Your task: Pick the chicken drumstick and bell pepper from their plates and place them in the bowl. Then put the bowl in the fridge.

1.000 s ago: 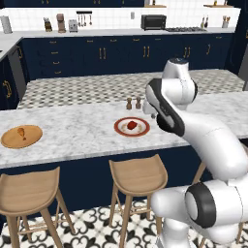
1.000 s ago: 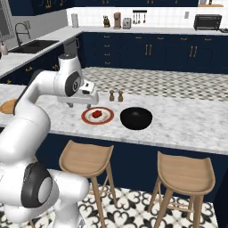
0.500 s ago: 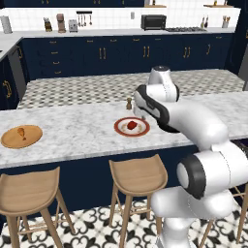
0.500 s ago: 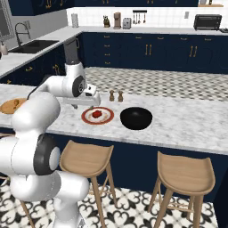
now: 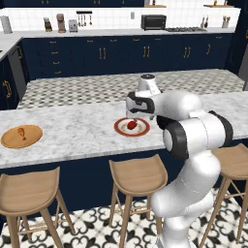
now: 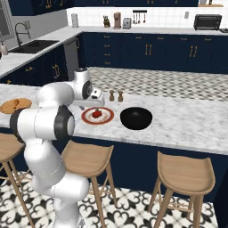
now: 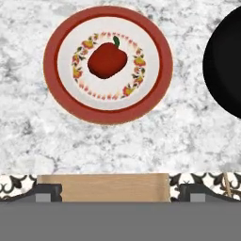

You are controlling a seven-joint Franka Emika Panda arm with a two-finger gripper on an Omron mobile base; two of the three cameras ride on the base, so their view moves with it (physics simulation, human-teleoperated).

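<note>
The arm reaches over the marble counter [image 5: 77,133], with the gripper [image 7: 115,190] hanging above the near edge of the counter, just in front of the white plate with the red rim [image 7: 63,101]. In the hand view the two dark fingertips [image 7: 44,192] stand far apart at the bottom corners, jaws spread wide, nothing between them; a tan stool seat [image 7: 103,187] shows below in the gap. The bell pepper [image 7: 107,60] sits upright near the middle of the red-rimmed plate, green stem pointing to the top of that view, untouched. The black bowl [image 6: 136,118] stands on the counter just to the right of this plate, close but not touching it; from this angle its inside is too dark to tell whether anything lies in it. Two small shakers [image 6: 116,95] stand on the far side of the counter behind the plate and bowl. The wooden plate [image 5: 21,136] lies well to the left on the same counter, about midway between its front and back edges, with the chicken drumstick [image 5: 21,131] resting on it. Three wooden stools [image 5: 138,175] stand along the near side of the counter. Navy cabinets [image 5: 97,55] line the far wall.
</note>
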